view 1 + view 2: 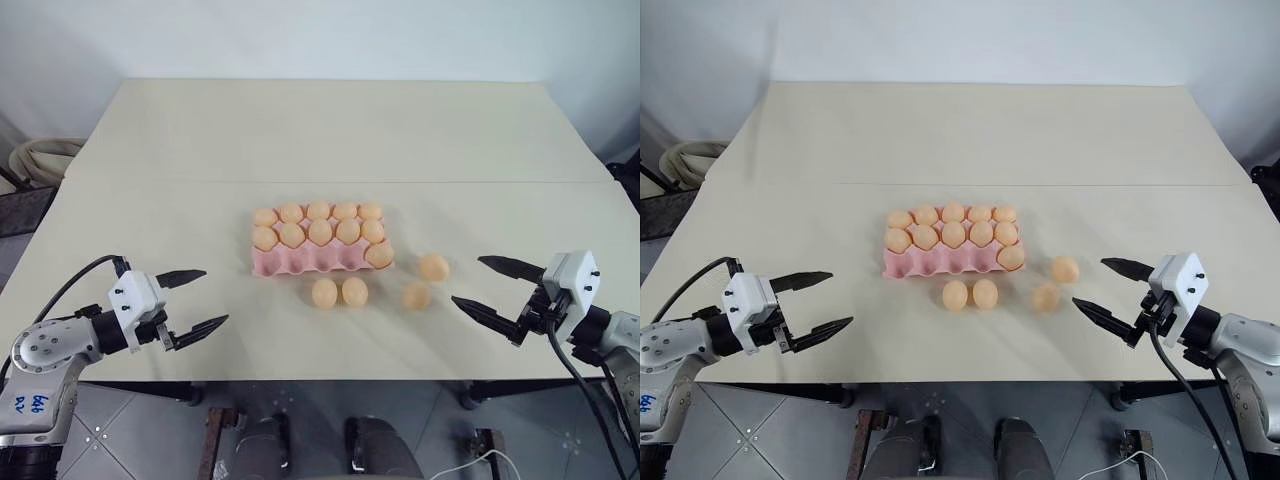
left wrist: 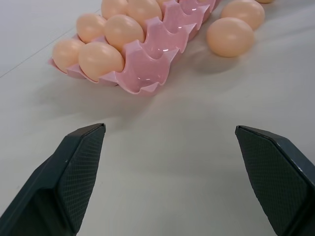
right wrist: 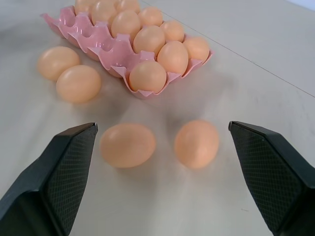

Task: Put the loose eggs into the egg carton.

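Observation:
The pink egg carton [image 1: 300, 263] lies mid-table with eggs in its two far rows and one egg [image 1: 378, 254] in the near row's right end cup. Several loose eggs lie on the table in front of it: two side by side [image 1: 324, 292] [image 1: 354, 291], and two further right [image 1: 416, 296] [image 1: 433, 266]. My left gripper [image 1: 216, 296] hovers open at the near left, well apart from the carton. On the near right my right gripper [image 1: 467, 280] is open too, pointing at the two right eggs [image 3: 128, 145] [image 3: 197, 143], a short way off them.
The cream table [image 1: 330, 130] stretches far behind the carton, with a seam running across it. Its near edge passes just under both grippers. A coiled hose [image 1: 40, 158] lies off the table's left side.

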You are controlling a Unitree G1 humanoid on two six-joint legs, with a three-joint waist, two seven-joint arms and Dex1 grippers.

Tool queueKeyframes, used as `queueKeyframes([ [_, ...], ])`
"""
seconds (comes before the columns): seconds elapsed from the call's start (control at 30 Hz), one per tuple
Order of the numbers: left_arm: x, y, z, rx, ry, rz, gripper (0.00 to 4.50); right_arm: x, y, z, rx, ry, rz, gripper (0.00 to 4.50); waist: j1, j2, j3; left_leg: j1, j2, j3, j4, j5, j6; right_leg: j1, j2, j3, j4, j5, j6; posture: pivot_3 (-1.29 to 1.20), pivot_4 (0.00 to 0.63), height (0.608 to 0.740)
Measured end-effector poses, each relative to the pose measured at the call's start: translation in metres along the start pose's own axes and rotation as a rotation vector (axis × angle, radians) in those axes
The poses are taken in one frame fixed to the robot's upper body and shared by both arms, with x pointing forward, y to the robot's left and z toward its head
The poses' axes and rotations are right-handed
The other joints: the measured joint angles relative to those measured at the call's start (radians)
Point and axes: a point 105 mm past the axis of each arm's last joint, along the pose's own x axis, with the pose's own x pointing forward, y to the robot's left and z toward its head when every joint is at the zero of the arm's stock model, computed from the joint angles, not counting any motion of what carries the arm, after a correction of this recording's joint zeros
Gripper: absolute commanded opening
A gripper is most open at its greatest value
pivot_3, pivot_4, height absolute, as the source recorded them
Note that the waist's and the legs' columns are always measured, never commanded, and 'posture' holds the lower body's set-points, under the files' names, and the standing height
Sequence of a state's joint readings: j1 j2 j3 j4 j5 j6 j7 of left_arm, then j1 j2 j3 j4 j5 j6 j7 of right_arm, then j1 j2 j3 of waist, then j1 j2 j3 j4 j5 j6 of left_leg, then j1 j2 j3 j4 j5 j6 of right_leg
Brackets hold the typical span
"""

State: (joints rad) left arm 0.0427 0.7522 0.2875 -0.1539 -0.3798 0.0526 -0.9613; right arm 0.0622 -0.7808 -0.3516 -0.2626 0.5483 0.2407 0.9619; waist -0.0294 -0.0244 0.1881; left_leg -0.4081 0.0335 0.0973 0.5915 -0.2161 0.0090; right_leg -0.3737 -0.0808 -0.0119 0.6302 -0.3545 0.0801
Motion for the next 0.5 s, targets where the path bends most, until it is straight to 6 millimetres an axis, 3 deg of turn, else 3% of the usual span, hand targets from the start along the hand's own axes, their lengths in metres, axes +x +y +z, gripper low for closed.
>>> queueKeyframes([
  [0.23,0.008,-0.007,0.002,-0.019,-0.019,-0.032,4.5,-0.007,-0.001,-0.008,0.03,0.011,-0.052,4.47,0.001,0.0,0.0,0.0,0.0,0.0,0.001,0.0,0.0,0.0,0.0,0.0,0.001,0.0,0.0,0.0,0.15,0.74],
  [0.5,0.034,-0.014,0.021,0.012,-0.076,-0.144,4.5,-0.043,-0.016,-0.033,0.082,0.08,-0.2,4.47,0.003,0.0,0.0,0.002,-0.001,0.0,0.003,0.001,0.001,0.004,0.0,0.0,0.002,0.001,0.002,0.0,0.15,0.74],
])
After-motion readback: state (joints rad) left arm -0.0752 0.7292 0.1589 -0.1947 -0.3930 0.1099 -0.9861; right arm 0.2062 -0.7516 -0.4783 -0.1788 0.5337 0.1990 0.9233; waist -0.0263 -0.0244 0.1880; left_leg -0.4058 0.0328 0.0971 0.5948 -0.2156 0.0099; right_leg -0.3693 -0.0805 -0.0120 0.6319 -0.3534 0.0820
